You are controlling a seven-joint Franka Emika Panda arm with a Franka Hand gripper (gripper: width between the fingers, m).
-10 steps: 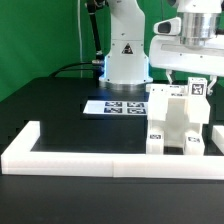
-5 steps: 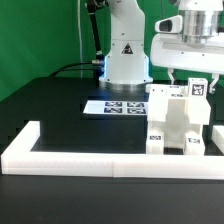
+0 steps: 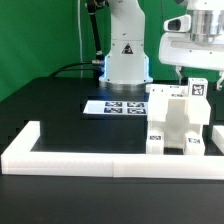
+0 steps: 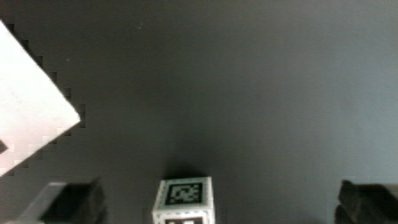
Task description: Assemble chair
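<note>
The chair (image 3: 175,122) is what I'm watching: a blocky white structure standing upright on the exterior view's right, tucked just behind the front barrier, its little tags facing the camera.

Working down by size, the black table (image 3: 60,115) carries everything. The border wall (image 3: 100,158) runs low along the front and turns back at both ends. I read it as a fence to brace parts against, which would explain why the chair sits so close to it.

The arm's base (image 3: 125,52) stands at the back centre, and the arm reaches over toward the chair's side. The marker board (image 3: 115,105) lies flat in front of the base, near the chair, and it's there for tracking, not building.

The gripper (image 3: 192,72) hangs above the chair's top with its jaws most of the way open and nothing in them. On the wrist view I've got the dark fingers (image 4: 71,200) at either edge. A tagged post (image 4: 183,195) sits below and between them, apart from both. My guess is I'm lined up over that post so a straight descent would straddle it.

A pale slab (image 4: 27,105) cuts across one corner of the wrist view, and I can't tell which piece it is. I see no loose parts on the table from here.
</note>
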